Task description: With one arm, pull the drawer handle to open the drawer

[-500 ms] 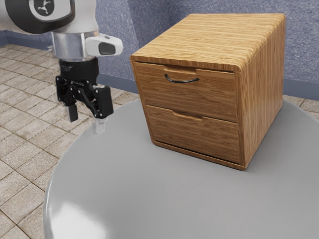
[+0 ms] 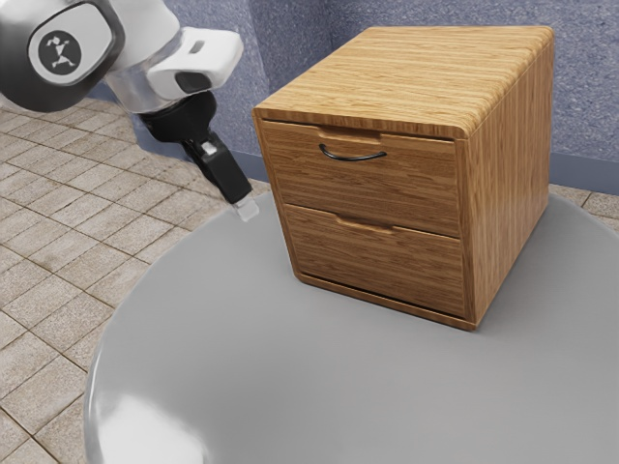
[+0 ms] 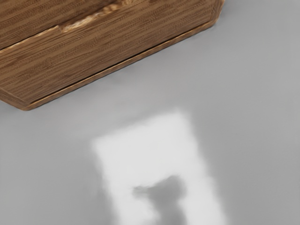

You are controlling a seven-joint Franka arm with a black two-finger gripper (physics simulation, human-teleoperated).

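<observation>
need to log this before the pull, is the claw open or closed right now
claw: cannot be told from this side-on angle; it hangs apart from the drawer handle.

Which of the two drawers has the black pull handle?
The upper drawer: a thin black curved handle sits near its top edge. The lower drawer has just a shallow wooden finger notch at its top, no black handle.

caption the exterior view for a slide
Franka arm's tool tilts toward a two-drawer wooden cabinet, short of its black handle.
</observation>
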